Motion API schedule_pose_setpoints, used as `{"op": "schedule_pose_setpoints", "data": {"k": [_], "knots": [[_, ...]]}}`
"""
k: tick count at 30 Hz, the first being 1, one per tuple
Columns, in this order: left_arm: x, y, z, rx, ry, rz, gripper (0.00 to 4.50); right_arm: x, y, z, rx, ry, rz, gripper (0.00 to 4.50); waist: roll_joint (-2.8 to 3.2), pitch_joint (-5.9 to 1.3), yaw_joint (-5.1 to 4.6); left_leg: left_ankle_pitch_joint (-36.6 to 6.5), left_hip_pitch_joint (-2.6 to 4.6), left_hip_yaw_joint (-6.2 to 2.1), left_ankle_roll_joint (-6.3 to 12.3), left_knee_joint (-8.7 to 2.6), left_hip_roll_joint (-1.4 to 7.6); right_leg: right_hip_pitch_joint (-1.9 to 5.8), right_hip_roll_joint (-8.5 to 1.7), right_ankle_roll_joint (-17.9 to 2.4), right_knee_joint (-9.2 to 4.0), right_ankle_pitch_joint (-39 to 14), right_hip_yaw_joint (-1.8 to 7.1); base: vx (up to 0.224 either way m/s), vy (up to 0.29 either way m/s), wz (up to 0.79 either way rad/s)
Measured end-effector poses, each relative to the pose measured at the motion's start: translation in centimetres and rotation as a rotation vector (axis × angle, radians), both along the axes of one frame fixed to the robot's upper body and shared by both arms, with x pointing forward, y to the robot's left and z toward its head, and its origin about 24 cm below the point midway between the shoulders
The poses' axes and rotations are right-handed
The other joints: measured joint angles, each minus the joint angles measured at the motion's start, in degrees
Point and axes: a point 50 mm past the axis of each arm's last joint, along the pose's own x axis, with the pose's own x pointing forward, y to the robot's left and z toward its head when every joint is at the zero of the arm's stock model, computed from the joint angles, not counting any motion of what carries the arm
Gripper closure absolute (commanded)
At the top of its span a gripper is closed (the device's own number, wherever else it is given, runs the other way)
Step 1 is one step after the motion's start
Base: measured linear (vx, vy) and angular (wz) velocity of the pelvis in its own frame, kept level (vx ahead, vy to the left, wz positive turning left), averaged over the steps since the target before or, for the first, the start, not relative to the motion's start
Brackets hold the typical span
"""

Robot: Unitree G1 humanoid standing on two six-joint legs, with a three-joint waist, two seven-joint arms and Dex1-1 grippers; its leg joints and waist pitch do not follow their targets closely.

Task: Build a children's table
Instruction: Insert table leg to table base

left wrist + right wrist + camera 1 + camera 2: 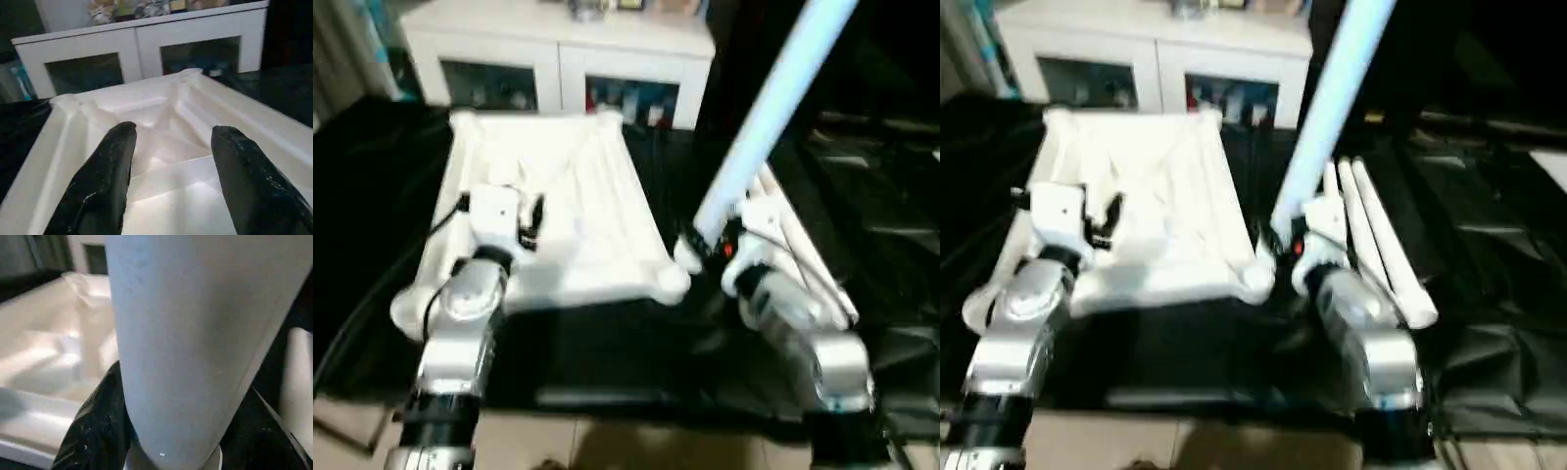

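- Black-draped work table (607,352) fills the frame; one white cabinet (558,49) along the top edge.
- One white tabletop (558,206), ribbed underside up, centre-left.
- Legs: one raised leg (773,108) slanting to the upper right, at least two spare legs (1381,245) lying right of centre.
- Right gripper (161,431) pinches the raised leg at its lower end, just beside the tabletop's near right corner socket (668,279). Step, likely: seating the first leg; next, align and press in.
- Left gripper (171,161), fingers spread and empty, hovers over the tabletop.

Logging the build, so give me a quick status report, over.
Right tool shut on a leg, held upright by the tabletop's near corner socket. Left tool open above tabletop. Spare legs lie alongside.
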Motion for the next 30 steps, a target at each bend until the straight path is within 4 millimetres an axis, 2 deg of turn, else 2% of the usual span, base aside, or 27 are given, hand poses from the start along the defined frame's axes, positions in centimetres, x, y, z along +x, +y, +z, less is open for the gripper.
{"op": "schedule_pose_setpoints", "data": {"k": [2,3,5,7,9,10,13,15,18,24,26,30], "knots": [[0.3,0.3,0.2,0.021,-0.002,0.003,1.72,0.2,-0.3,-0.1,-0.009,0.005,0.0,2.61,0.21,0.1,0.02,1.9,-0.02,0.02,-0.27,-0.16,0.9,-0.14,0.19,-0.3,-0.02,0.2,-0.96,-0.023,-0.011,-0.12],[0.7,0.7,0.2,0.044,0.009,-0.001,1.72,0.4,-0.3,-0.1,-0.01,0.007,0.011,2.61,0.06,0.17,-0.48,1.9,-0.04,0.06,-0.3,-0.16,1.22,-0.19,0.39,-0.5,-0.28,0.5,-1.11,-0.041,-0.012,-0.19],[1.0,1.0,0.1,0.056,0.022,-0.06,1.72,0.6,-0.3,0.2,-0.009,-0.011,0.032,2.61,0.07,0.18,-0.86,1.9,-0.01,0.06,-0.35,-0.2,1.34,-0.27,0.52,-0.7,-0.44,0.7,-1.07,-0.026,-0.006,-0.13],[1.4,0.4,0.2,0.006,0.036,-0.229,1.55,1.0,-0.4,0.6,-0.012,-0.024,0.061,2.61,0.01,0.22,-0.95,1.9,0.09,0.22,-0.35,-0.25,1.36,-0.35,0.51,-0.9,-0.42,0.8,-0.95,0.0,0.0,0.0],[1.9,-0.5,0.7,-0.023,0.06,-0.473,1.38,1.5,-0.6,0.8,-0.02,-0.033,0.105,2.61,-0.06,0.29,-0.69,1.9,0.08,0.33,-0.36,-0.32,1.4,-0.43,0.51,-1.1,-0.42,1.0,-0.93,0.0,0.0,0.0],[2.4,-1.0,1.3,-0.004,0.079,-0.61,1.38,1.9,-0.6,1.1,-0.027,-0.044,0.13,2.61,-0.05,0.3,-0.56,1.9,0.08,0.45,-0.42,-0.42,1.42,-0.52,0.5,-1.2,-0.43,1.0,-0.88,0.0,0.0,0.0],[2.6,-1.7,2.3,0.071,0.12,-0.836,1.11,2.2,-1.1,1.5,-0.06,-0.068,0.173,2.61,-0.05,0.29,-0.43,1.9,0.17,0.89,-0.42,-0.69,1.46,-0.66,0.43,-1.3,-0.48,1.1,-0.64,0.0,0.0,0.0],[2.2,-2.0,1.4,0.117,0.208,-0.948,0.96,2.1,-1.3,1.3,-0.075,-0.056,0.202,2.61,-0.06,0.28,-0.41,2.0,0.19,1.31,-0.38,-1.0,1.47,-0.88,0.39,-1.3,-0.58,1.2,-0.43,0.0,0.0,0.0],[1.4,-1.6,-0.6,0.176,0.39,-1.073,0.96,1.9,-1.5,1.2,-0.086,-0.043,0.255,2.61,-0.07,0.29,-0.37,1.9,0.05,1.58,-0.08,-1.01,1.58,-1.22,0.4,-1.3,-0.45,1.1,-0.29,0.0,0.0,0.0],[1.0,-1.1,-0.9,0.256,0.502,-1.154,0.96,1.4,-1.4,1.2,-0.093,-0.027,0.327,2.61,0.08,0.36,0.08,1.9,0.22,1.78,-0.16,-0.98,1.76,-1.17,0.42,-1.4,-0.4,1.1,-0.28,0.0,0.0,0.0],[1.4,-1.2,-1.0,0.301,0.469,-1.132,1.25,1.2,-1.3,0.9,-0.092,-0.018,0.34,2.61,0.08,0.36,0.44,1.9,0.29,2.03,-0.23,-0.95,1.94,-1.11,0.43,-1.6,-0.4,1.2,-0.28,0.0,0.0,0.0],[2.4,-1.0,-1.1,0.353,0.453,-1.054,1.43,1.0,-0.6,0.8,-0.076,-0.019,0.361,2.61,0.08,0.37,0.58,2.0,0.42,2.4,-0.36,-0.91,2.14,-1.09,0.43,-1.8,-0.4,1.3,-0.2,0.0,0.0,0.0]]}}
